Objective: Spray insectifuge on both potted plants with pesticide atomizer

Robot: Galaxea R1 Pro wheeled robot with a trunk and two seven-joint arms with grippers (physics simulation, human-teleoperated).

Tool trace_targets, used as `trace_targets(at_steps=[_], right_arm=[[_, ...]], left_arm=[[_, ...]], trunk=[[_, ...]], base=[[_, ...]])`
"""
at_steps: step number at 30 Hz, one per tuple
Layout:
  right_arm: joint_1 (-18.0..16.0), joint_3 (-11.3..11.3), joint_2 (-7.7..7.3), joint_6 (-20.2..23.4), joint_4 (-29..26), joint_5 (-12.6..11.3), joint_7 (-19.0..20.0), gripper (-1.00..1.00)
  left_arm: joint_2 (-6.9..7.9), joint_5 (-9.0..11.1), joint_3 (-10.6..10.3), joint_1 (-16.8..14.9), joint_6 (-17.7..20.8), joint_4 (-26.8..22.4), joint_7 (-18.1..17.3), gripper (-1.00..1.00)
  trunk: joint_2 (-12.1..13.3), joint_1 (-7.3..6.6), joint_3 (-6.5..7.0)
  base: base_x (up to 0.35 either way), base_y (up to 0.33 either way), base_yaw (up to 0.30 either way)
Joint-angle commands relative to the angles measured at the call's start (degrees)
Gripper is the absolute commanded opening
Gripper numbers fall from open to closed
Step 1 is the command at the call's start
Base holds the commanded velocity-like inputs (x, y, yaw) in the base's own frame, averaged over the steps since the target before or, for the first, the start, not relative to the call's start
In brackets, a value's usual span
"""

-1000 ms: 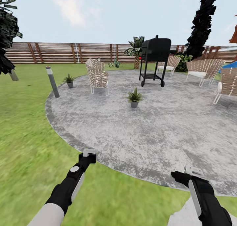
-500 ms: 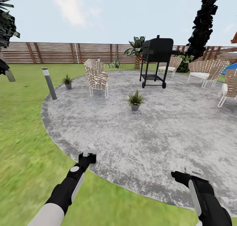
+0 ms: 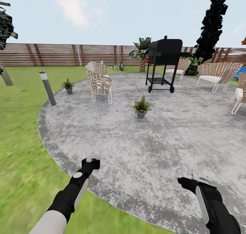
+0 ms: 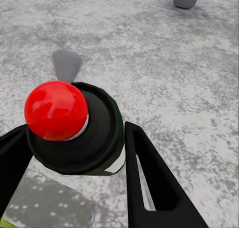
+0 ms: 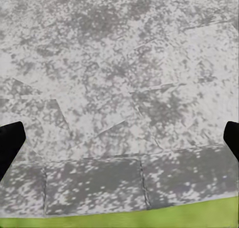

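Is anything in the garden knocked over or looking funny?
Nothing is knocked over. Nothing looks funny either: the grey lamp post at the patio's edge by the lawn only seems to lean because of the camera's view. The two little grey-potted green plants and the woven chairs stand upright.

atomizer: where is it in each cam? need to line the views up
Head view: the pesticide atomizer is at lower left, hidden by the left gripper.
Left wrist view: centre-left, seen end-on with a red knob, clamped between the black fingers.
Right wrist view: paving and a strip of lawn.
Shared landmark: the mottled grey patio.
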Motion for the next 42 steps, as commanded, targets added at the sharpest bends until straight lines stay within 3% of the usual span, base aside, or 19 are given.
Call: trace_targets(at_steps=[1,42], right_arm=[[0.0,0.0,0.0,0.3,-0.1,0.0,0.0,1.0],[0.0,0.0,-0.02,0.3,0.0,-0.1,0.0,1.0]], left_arm=[[0.0,0.0,0.0,0.0,0.3,-0.1,0.0,-1.0],[-0.01,0.0,0.0,0.0,0.3,-0.1,0.0,-1.0]], trunk=[[0.0,0.02,-0.06],[0.0,0.02,-0.06]], base=[[0.339,0.0,0.0],[0.339,0.0,0.0]])
